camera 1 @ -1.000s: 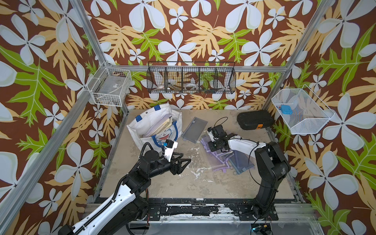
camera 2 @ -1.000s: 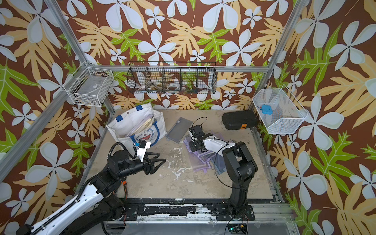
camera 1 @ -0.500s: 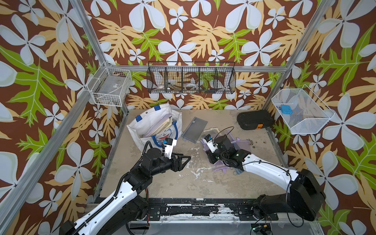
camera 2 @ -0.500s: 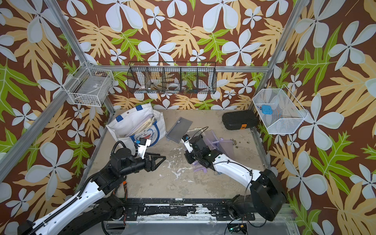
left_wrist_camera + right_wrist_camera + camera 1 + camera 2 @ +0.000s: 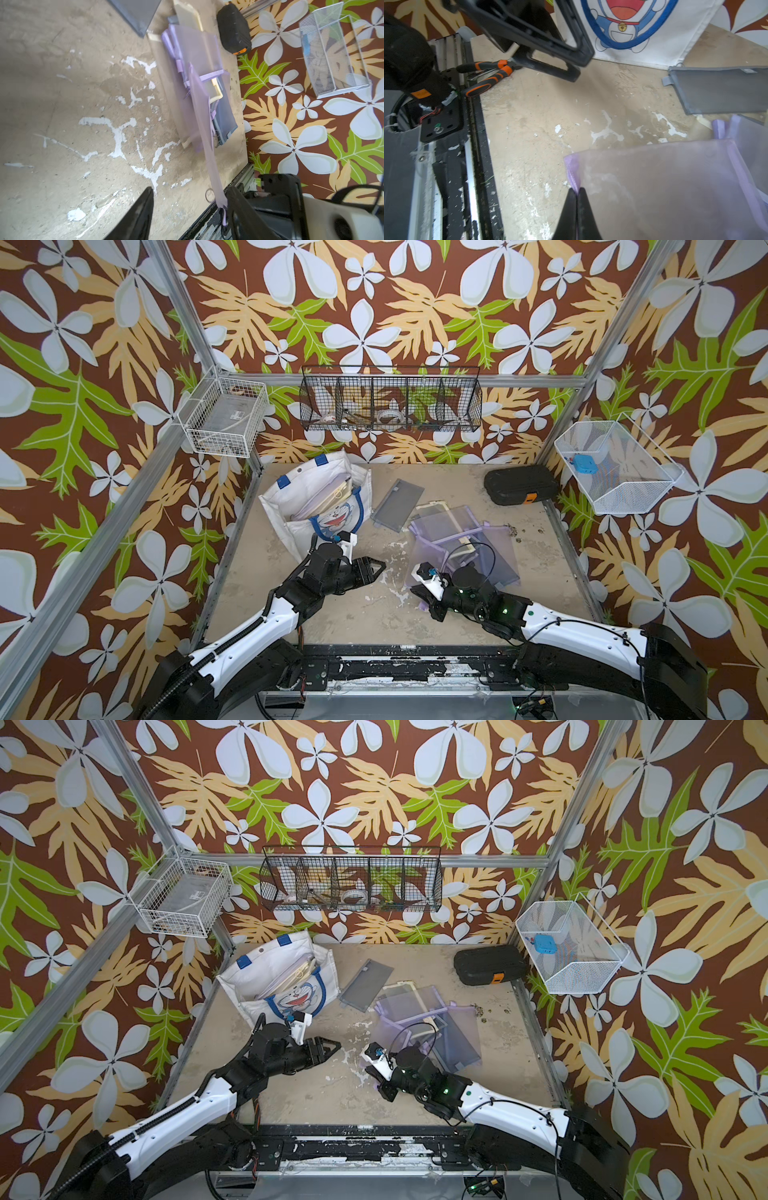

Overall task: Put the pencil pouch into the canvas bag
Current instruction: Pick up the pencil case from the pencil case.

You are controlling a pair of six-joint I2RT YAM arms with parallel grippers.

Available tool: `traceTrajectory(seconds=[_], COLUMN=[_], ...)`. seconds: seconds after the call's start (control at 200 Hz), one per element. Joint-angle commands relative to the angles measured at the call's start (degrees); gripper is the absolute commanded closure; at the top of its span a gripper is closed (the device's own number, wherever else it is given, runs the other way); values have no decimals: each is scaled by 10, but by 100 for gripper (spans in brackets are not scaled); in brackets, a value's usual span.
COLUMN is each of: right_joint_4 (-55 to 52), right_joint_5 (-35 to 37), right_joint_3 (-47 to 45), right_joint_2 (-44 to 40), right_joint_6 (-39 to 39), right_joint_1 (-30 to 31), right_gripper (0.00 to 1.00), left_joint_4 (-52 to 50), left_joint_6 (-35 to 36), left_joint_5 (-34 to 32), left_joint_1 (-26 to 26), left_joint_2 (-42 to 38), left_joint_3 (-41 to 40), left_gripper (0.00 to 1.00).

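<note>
The pencil pouch (image 5: 664, 187) is a see-through purple mesh pouch. My right gripper (image 5: 576, 189) is shut on its purple zip edge and holds it off the table near the front middle (image 5: 419, 599). From the left wrist it shows edge-on as a thin purple strip (image 5: 207, 145). My left gripper (image 5: 190, 189) is open with nothing between its fingers and points at the pouch from a short gap to the left (image 5: 380, 566). The canvas bag (image 5: 291, 506), white with blue handles and a cat print (image 5: 664, 41), stands open at the back left, behind the left gripper.
More purple and grey pouches lie in a pile (image 5: 461, 526) right of centre, and a flat grey pouch (image 5: 397, 502) lies beside the bag. A black hard case (image 5: 519, 485) is at the back right. Wire baskets hang on the walls. Orange-handled pliers (image 5: 483, 74) lie on the front rail.
The right arm has swung from the pile toward the front of the table, drawing the purple pouch out with it. The left gripper's jaws have narrowed while staying open.
</note>
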Motion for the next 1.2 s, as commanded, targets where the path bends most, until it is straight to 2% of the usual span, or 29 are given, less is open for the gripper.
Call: traceTrajectory(seconds=[0.0, 0.22, 0.39, 0.495, 0.976, 1.091, 1.196], right_joint_4=[45, 52, 49, 37, 30, 25, 22], right_joint_5=[-16, -39, -33, -28, -39, -42, -47], right_joint_3=[-19, -58, -78, -81, -81, -80, -81], right_joint_2=[-18, -49, -74, -84, -89, -95, -111], right_joint_6=[11, 18, 20, 17, 7, 4, 2], right_joint_1=[6, 23, 24, 24, 24, 24, 24], right_gripper=[100, 100, 100, 100, 100, 100, 100], left_joint_4=[48, 77, 152, 175, 235, 258, 241], left_joint_6=[-3, 17, -4, -16, -54, -64, -48], left_joint_5=[2, 8, 20, 24, 8, 8, 4], left_joint_1=[-11, -67, -93, -101, -159, -160, -159], left_joint_2=[17, 95, 165, 202, 308, 316, 307], left_joint_3=[-1, 27, 32, 39, 67, 65, 72], left_gripper=[42, 36, 24, 25, 51, 64, 84])
